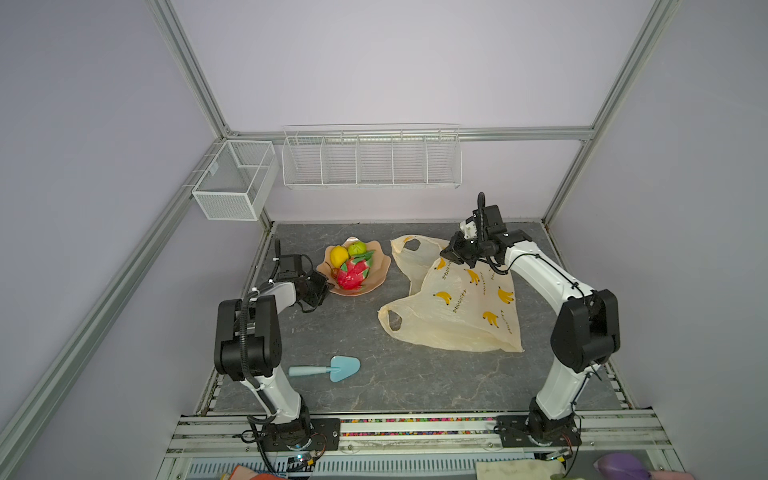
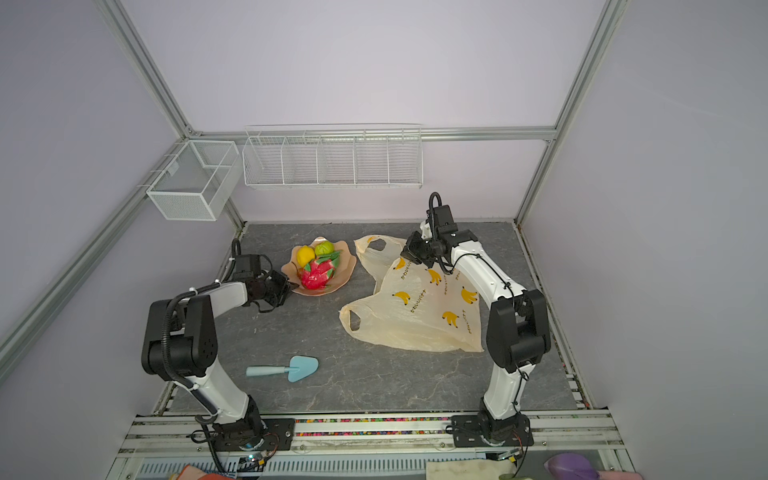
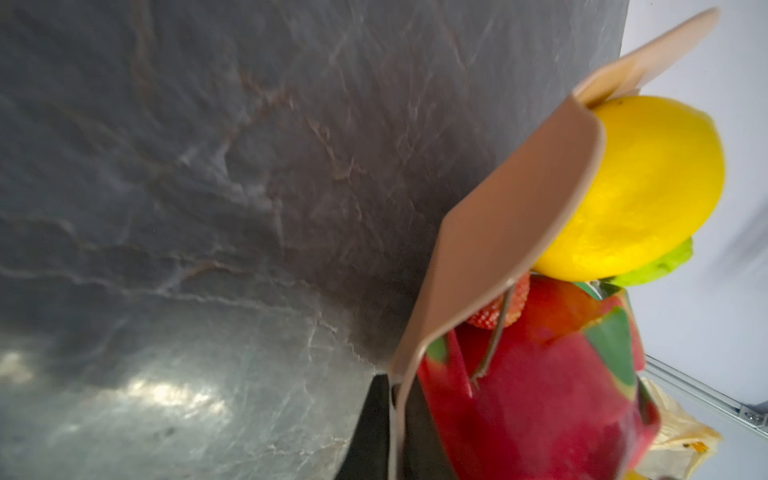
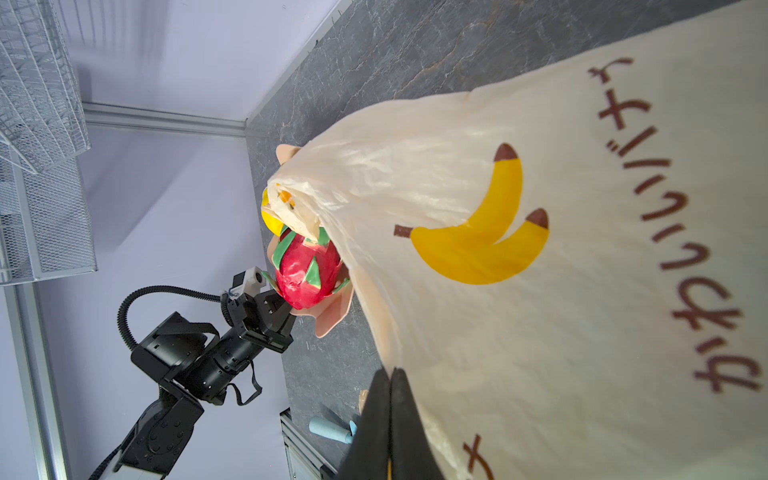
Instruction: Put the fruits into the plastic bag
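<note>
Grey marbled table (image 1: 374,386): right pincer (image 1: 449,252) clenches translucent banana-print plastic bag (image 1: 457,320); left pincer (image 1: 326,287), grip unclear, meets peach scalloped dish (image 1: 383,266) at 8 o'clock. Next, probably: transfer glossy toy fruits (image 1: 353,272).

Four toy fruits (image 2: 316,266) are showing ahead of the left gripper (image 1: 328,286): one yellow lemon (image 1: 339,254), one green round fruit (image 1: 357,248), one red-pink dragon fruit (image 1: 352,272), one red strawberry (image 3: 496,311). One peach scalloped dish (image 1: 380,266) is holding them; one cream banana-printed plastic bag (image 1: 457,324) is lying beneath the right gripper (image 1: 449,252).
</note>
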Motion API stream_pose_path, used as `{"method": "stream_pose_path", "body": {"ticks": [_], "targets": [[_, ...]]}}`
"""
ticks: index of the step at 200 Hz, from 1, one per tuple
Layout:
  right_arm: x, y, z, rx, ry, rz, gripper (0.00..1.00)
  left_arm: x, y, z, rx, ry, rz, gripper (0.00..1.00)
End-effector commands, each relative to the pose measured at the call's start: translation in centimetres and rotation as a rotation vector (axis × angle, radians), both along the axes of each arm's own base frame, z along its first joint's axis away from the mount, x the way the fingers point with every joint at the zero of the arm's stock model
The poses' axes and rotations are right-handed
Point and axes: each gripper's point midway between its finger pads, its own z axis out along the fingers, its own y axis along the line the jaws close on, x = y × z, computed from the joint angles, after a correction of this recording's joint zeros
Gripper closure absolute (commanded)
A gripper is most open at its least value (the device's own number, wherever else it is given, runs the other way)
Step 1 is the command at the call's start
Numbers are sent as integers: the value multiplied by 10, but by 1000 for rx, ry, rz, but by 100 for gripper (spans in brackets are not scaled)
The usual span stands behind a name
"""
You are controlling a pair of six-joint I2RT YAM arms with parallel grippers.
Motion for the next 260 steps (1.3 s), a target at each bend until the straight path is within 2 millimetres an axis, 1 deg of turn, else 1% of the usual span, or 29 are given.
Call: {"method": "stream_pose_path", "body": {"ticks": [1, 33, 50, 60, 79, 98, 115, 123, 138, 153, 185, 205, 221, 260], "targets": [[2, -3, 4, -2, -3, -6, 93, -2, 3, 10, -9, 1, 58, 77], [0, -5, 5, -6, -8, -10, 93, -10, 9, 29, 44, 3, 49, 44], [-1, -6, 5, -9, -8, -13, 93, -15, 16, 42, 104, 19, 42, 34], [-1, -6, 6, -9, -8, -14, 94, -18, 22, 52, 161, 29, 31, 31], [-2, -7, 7, -14, -12, -15, 93, -13, 34, 81, 281, 3, -25, 27], [-2, -8, 7, -17, -12, -16, 93, 0, 43, 110, 398, -33, -114, 26], [-1, -8, 8, -20, -20, -14, 93, 13, 48, 124, 502, -37, -194, 23], [0, -8, 8, -24, -20, -12, 93, 20, 48, 127, 535, -44, -229, 23], [1, -7, 6, -26, -13, -7, 93, 35, 46, 129, 591, -58, -281, 22], [1, -7, 6, -27, -10, -4, 94, 50, 42, 126, 626, -59, -322, 22], [3, -6, 5, -28, -8, -1, 93, 80, 20, 117, 704, -75, -423, 22], [4, -7, 4, -31, -4, 3, 93, 93, 7, 103, 730, -60, -478, 22], [4, -6, 4, -28, -1, 6, 93, 100, 1, 88, 736, -30, -497, 22], [6, -5, 5, -30, 0, 12, 93, 113, -1, 63, 739, 11, -489, 22]]}}
